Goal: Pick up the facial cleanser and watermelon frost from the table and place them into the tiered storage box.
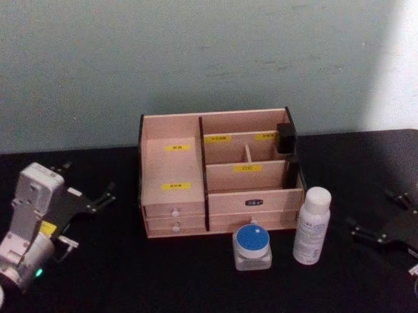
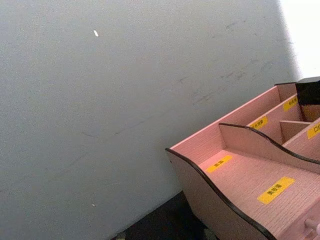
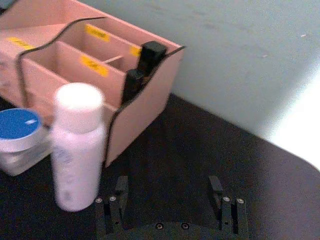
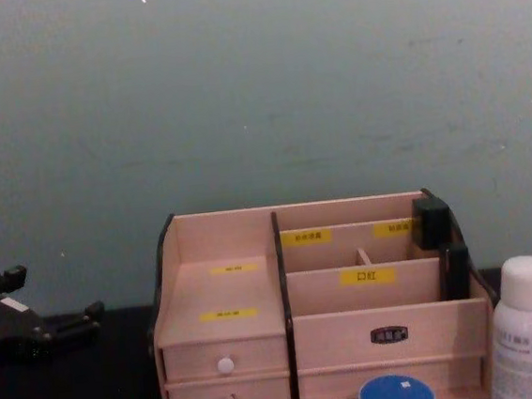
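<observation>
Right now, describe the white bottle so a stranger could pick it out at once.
Start at the wooden tiered storage box on the black table. Just before its right front corner stands the white bottle, upright, with a blue-lidded jar to its left. The bottle is tall, slim and white-capped; the jar is squat.

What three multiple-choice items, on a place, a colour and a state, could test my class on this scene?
1. Where is the white bottle? A in a drawer; B on the table before the storage box; C in the top tier.
2. The jar's lid is: A red; B green; C blue.
3. The right tool is: A open, empty; B shut on the bottle; C shut on the jar.
B, it stands at the box's right front; C, blue disc on top; A, fingers apart, nothing between.
</observation>
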### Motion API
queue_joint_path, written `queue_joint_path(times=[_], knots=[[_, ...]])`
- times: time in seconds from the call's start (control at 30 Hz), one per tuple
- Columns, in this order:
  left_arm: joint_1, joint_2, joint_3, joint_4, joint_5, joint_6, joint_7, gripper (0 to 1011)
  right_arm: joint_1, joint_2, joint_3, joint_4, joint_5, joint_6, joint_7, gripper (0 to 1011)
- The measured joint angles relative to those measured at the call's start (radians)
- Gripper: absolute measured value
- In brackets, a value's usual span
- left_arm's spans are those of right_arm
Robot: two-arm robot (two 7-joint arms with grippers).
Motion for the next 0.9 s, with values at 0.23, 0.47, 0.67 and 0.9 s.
queue_joint_path(times=[0.23, 0.47, 0.67, 0.9], knots=[[0.0, 0.0, 0.0, 0.0, 0.0, 0.0, 0.0, 1001, -0.065, 0.046, 0.044, -0.069, 0.07, 0.046, 0.085, 1002], [0.0, 0.0, 0.0, 0.0, 0.0, 0.0, 0.0, 1001, -0.1, 0.061, 0.071, -0.109, 0.114, 0.073, 0.148, 1002], [0.0, 0.0, 0.0, 0.0, 0.0, 0.0, 0.0, 1001, -0.106, 0.053, 0.077, -0.127, 0.136, 0.099, 0.196, 1002], [0.0, 0.0, 0.0, 0.0, 0.0, 0.0, 0.0, 1001, -0.089, 0.028, 0.073, -0.132, 0.143, 0.127, 0.237, 1002]])
